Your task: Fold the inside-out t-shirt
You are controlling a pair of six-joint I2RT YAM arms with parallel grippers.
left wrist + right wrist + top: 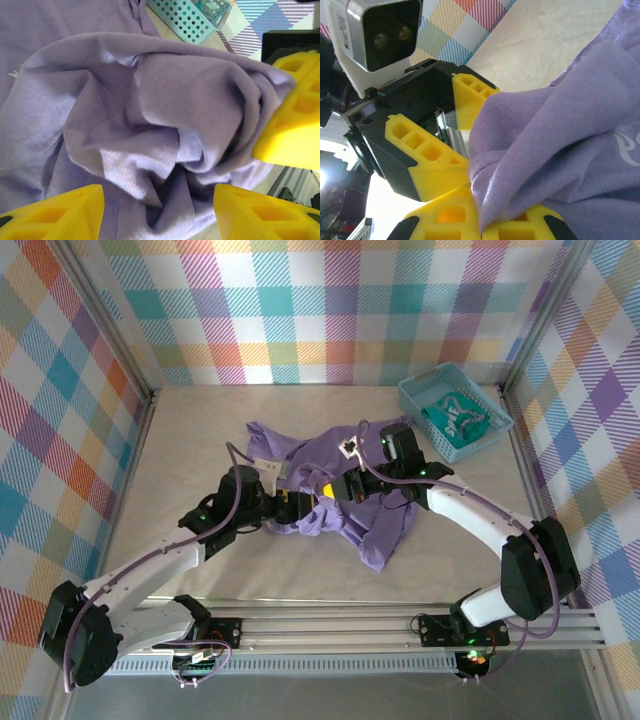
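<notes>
Lavender-purple soft cotton short-sleeved t-shirt [300, 445] lies crumpled mid-table on the pale marbled tabletop [190, 440], one part trailing toward the near edge, nothing flat yet. Looks light, limp and floppy: it will likely sag, bunch and drag when lifted, with no stiffness to hold a crease, though it doesn't look slippery or fragile. Best hold is probably a hem or seam edge, pinched thin, not a thick wad. Right gripper [485, 227] has its fingers pressed together on a fold of the purple cloth, seen close in the right wrist view. Left gripper [160, 215] sits just beside it, yellow fingers spread with a rumpled bunch of fabric between them; can't tell if the pads bear on it. Both grippers meet over the shirt's middle [318, 495], very close together, so each crowds the other. Small teal perforated plastic basket [408, 400] sits at the far right corner holding a teal-green garment with white markings [458, 418], near the shirt's far edge but apart from it. Plaid walls close in three sides.
</notes>
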